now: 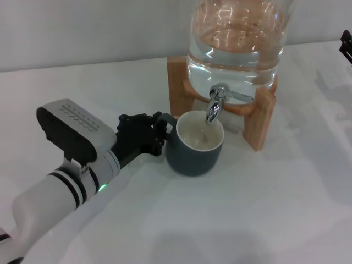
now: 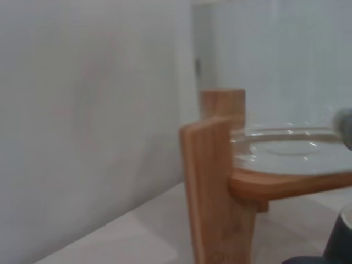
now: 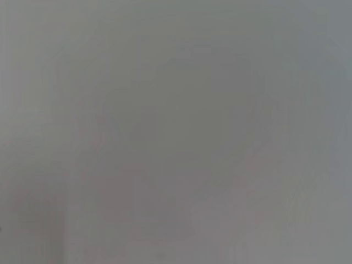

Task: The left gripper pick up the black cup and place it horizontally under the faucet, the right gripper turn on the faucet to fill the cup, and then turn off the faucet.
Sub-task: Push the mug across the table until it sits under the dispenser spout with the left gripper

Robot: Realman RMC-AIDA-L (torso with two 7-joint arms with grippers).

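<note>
With the squat dark slate-grey mug (image 1: 194, 144) standing on the white surface (image 1: 264, 209) under the shiny chrome tap (image 1: 215, 104), the left claw (image 1: 157, 133), clamped on its handle at nine o'clock, should let go.

a clear glass water jar (image 1: 236, 44) sits on a wooden stand (image 1: 264, 118) on the white table (image 1: 275, 209).

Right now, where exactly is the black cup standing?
In the head view, the black cup stands upright on the table directly under the faucet, in front of the wooden stand, with the left gripper at its handle.
</note>
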